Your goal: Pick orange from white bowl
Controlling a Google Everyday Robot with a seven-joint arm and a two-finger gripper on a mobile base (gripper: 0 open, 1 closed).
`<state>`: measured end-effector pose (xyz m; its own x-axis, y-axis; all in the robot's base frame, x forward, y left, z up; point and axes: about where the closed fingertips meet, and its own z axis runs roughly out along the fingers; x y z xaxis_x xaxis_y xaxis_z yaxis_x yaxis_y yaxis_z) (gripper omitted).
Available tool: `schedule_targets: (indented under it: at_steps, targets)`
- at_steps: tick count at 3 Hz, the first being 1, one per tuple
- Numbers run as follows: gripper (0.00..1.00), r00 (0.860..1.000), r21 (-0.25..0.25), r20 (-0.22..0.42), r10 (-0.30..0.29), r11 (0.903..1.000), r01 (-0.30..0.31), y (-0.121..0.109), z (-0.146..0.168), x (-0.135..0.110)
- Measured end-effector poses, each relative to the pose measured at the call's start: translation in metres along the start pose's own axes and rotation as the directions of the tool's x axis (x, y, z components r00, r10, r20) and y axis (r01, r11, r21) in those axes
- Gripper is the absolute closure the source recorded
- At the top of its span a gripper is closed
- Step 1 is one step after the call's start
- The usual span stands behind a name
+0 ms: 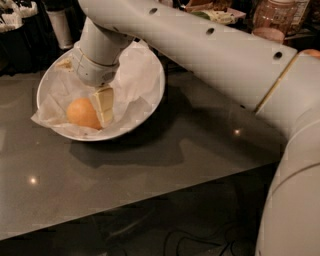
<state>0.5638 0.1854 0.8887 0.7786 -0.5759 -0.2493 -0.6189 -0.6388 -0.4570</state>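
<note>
The orange lies in the left front part of the white bowl, on the crumpled white paper that lines it. The bowl stands on the dark grey table at the upper left of the camera view. My gripper reaches down into the bowl from above, right against the orange's right side. Its grey wrist hangs over the middle of the bowl and hides part of the paper.
My white arm spans the view from the right to the bowl. The grey table top runs to a front edge at the lower left. Jars and clutter stand at the back right, and dark items stand at the back left.
</note>
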Motion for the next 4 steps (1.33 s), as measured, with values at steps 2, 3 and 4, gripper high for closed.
schedule_targets:
  at_steps: [2, 3, 4]
  targets:
    - [0.19, 1.0, 0.0, 0.018, 0.001, 1.0, -0.001, 0.002, 0.006, -0.005]
    - [0.41, 1.0, -0.007, 0.028, 0.013, 0.9999, -0.013, 0.007, 0.009, -0.007]
    - [0.65, 0.999, -0.02, 0.04, 0.037, 0.9992, -0.036, 0.016, 0.011, -0.006]
